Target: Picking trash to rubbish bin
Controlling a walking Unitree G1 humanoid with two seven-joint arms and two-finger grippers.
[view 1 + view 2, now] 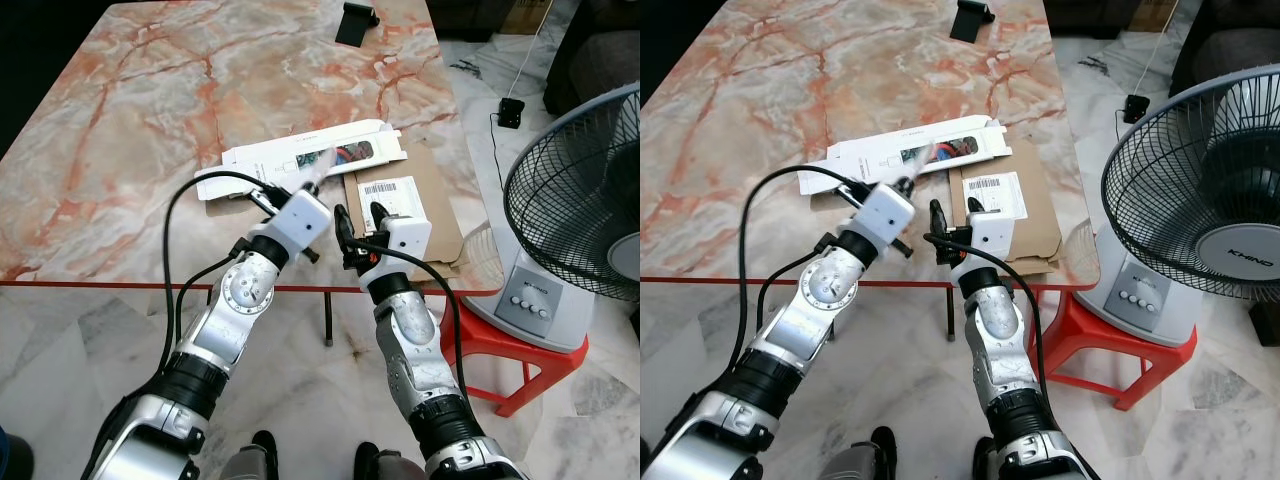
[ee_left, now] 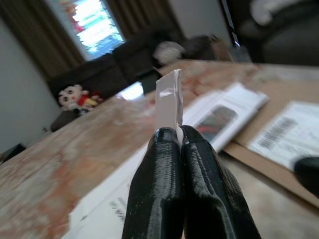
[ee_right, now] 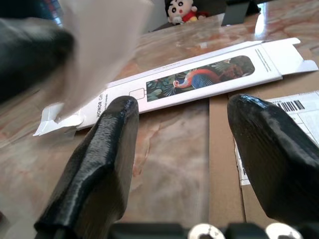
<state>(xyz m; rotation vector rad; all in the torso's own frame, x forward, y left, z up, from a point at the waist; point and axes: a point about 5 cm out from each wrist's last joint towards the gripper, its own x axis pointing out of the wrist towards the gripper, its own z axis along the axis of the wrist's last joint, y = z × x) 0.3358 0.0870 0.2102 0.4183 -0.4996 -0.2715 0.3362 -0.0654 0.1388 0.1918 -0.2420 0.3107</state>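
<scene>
My left pincer [image 2: 179, 137] is clamped together on a small strip of white paper [image 2: 168, 102], holding it upright just above the near part of the pink-veined marble table [image 1: 130, 150]. My right pincer [image 3: 182, 149] hovers beside it with its two black fingers spread apart, over the edge of a flat brown cardboard sheet [image 1: 435, 205] bearing a white barcode label [image 1: 390, 192]. A long, flattened white phone box printed with a flamingo [image 3: 199, 79] lies just beyond. A grey standing fan [image 1: 580, 220] stands to my right.
</scene>
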